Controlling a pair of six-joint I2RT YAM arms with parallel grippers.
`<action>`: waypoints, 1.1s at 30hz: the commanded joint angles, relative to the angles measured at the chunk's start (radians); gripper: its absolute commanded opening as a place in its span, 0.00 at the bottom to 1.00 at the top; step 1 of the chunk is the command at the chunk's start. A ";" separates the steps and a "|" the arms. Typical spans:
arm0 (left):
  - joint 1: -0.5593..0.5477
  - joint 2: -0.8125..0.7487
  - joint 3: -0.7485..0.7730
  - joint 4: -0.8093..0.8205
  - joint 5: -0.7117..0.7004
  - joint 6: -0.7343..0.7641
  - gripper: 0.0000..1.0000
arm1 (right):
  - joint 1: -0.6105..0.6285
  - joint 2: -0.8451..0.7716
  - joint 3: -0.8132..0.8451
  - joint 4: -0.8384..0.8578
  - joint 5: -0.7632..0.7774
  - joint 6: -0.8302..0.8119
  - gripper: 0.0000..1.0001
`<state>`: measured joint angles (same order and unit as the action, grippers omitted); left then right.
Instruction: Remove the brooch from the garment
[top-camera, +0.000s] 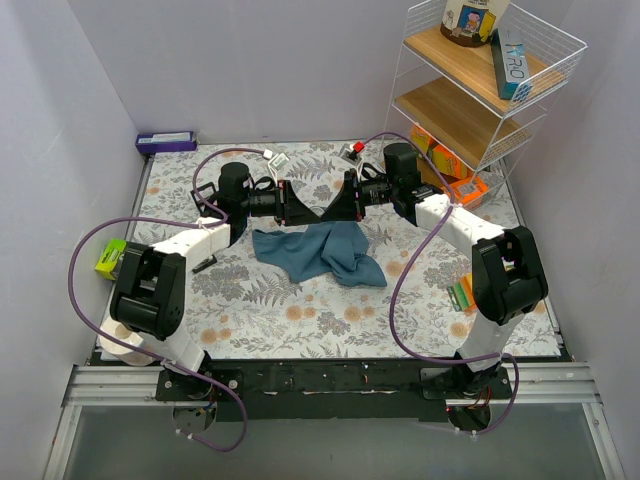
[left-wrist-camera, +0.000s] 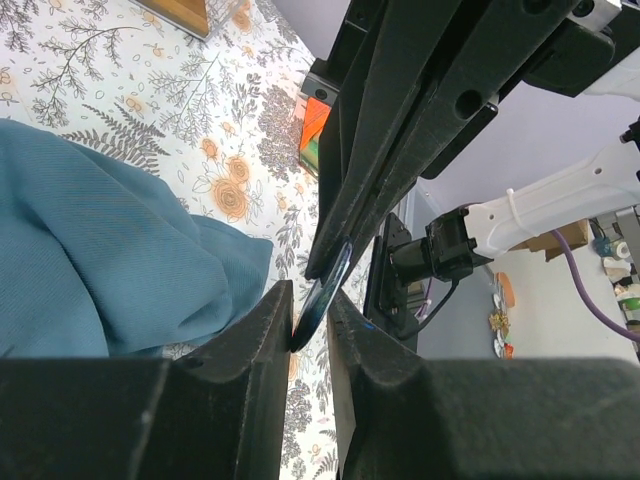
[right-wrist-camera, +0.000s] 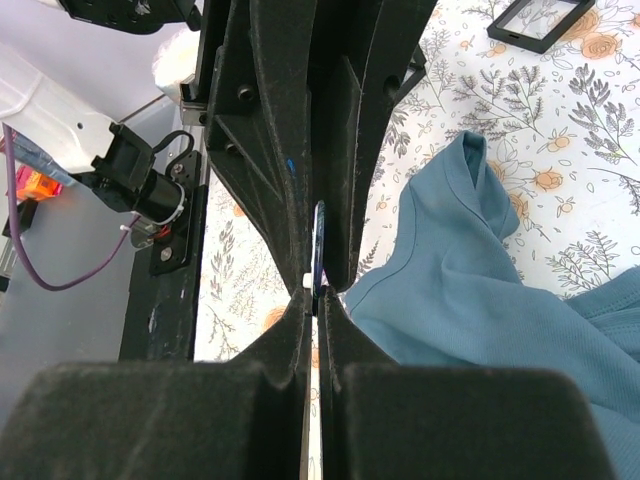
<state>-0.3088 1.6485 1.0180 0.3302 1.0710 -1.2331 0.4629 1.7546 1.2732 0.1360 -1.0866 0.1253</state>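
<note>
Brooch (right-wrist-camera: 319, 240) is sitting pinched in right claw (right-wrist-camera: 317, 300), clear of garment (top-camera: 320, 255); left claw (left-wrist-camera: 310, 310) straddling it, grip unclear. Advising a confirmed squeeze before right releases.

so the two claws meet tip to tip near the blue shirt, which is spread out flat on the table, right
Not flat. The shirt lies crumpled in a heap on the table, as the top external view shows. The left claw and right claw do meet tip to tip near it.
</note>
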 joint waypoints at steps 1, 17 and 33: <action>0.025 -0.021 0.028 0.023 -0.106 0.029 0.18 | 0.028 -0.047 0.025 -0.059 -0.067 -0.024 0.01; 0.027 -0.079 0.116 -0.117 -0.296 0.248 0.22 | 0.034 -0.018 0.040 -0.050 -0.079 0.020 0.01; -0.009 -0.101 0.185 -0.201 -0.367 0.383 0.31 | 0.043 0.008 0.022 0.002 -0.085 0.123 0.01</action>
<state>-0.3248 1.6131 1.1362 0.0593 0.8642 -0.9306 0.4656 1.7599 1.2999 0.1562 -1.0061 0.1661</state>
